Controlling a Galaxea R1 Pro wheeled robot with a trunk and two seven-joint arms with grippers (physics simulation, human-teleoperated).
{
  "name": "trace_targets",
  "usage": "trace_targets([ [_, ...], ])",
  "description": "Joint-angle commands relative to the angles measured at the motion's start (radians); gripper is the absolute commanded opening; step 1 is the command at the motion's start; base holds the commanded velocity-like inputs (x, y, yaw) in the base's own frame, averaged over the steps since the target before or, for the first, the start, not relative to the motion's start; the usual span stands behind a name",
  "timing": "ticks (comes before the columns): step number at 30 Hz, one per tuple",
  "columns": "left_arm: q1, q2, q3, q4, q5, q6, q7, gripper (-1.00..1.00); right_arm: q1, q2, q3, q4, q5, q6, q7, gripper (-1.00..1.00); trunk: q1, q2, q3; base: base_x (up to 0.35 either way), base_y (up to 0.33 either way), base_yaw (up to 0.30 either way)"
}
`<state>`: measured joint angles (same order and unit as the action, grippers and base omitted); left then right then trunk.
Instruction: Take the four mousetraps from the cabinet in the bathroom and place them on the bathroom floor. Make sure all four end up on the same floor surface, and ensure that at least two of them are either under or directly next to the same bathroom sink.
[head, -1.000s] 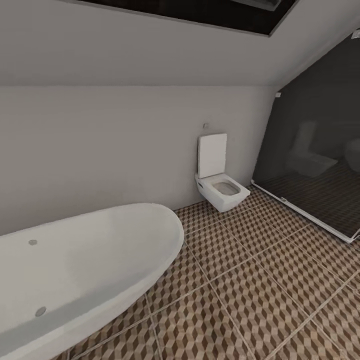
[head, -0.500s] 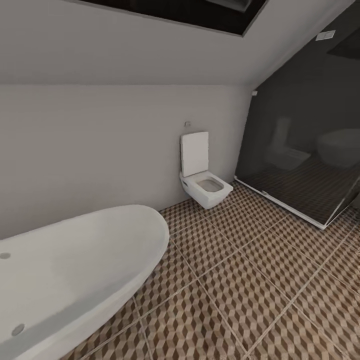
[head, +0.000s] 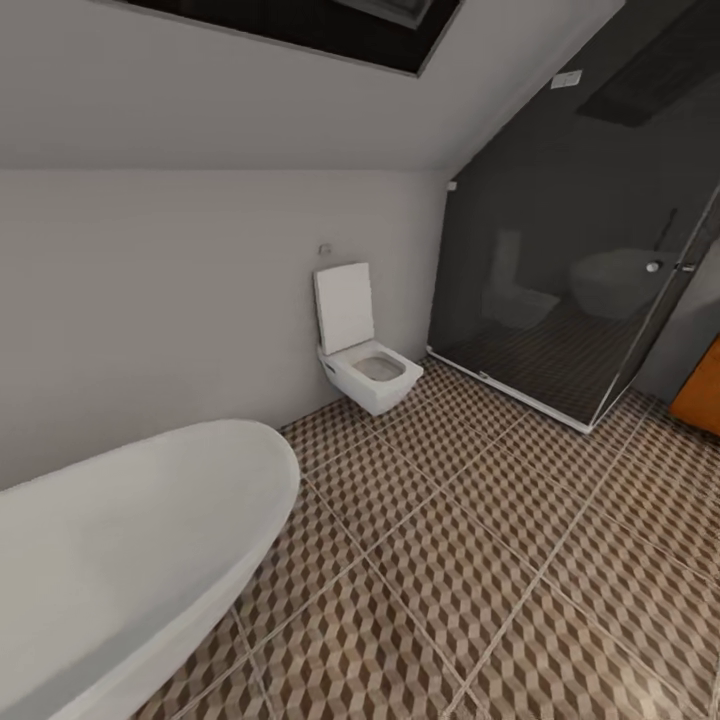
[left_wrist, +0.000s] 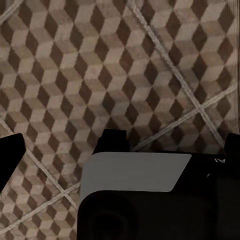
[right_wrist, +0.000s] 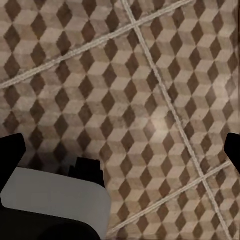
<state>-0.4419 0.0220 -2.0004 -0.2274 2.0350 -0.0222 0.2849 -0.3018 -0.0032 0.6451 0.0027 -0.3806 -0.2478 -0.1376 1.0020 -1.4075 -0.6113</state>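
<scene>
the robot is travelling through the bathroom, so both arms are hanging low with the wrists looking straight down at the bathroom floor (head: 470, 560). the left gripper (left_wrist: 120, 150) is showing spread fingers with nothing between them, and the right gripper (right_wrist: 120, 150) is spread and empty too. ahead are standing the white bathtub (head: 120, 540), the toilet (head: 365, 365) against the wall, and the glass shower (head: 570, 290). i judge the cabinet with the mousetraps is somewhere else.
</scene>
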Motion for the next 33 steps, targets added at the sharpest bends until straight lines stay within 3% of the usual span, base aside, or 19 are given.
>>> trace_targets([
  [1, -0.001, 0.001, -0.006, -0.004, 0.004, -0.002, 0.007, 1.00, 0.000, 0.000, 0.008, 0.000, -0.008, -0.002, -0.002, 1.00, 0.000, 0.000, 0.000, 0.000, 0.000, -0.285],
  [33, -0.001, 0.001, -0.006, -0.004, 0.004, -0.002, 0.007, 1.00, 0.000, 0.000, 0.008, 0.000, -0.008, -0.003, -0.002, 1.00, 0.000, 0.000, 0.018, 0.000, 0.000, -0.285],
])
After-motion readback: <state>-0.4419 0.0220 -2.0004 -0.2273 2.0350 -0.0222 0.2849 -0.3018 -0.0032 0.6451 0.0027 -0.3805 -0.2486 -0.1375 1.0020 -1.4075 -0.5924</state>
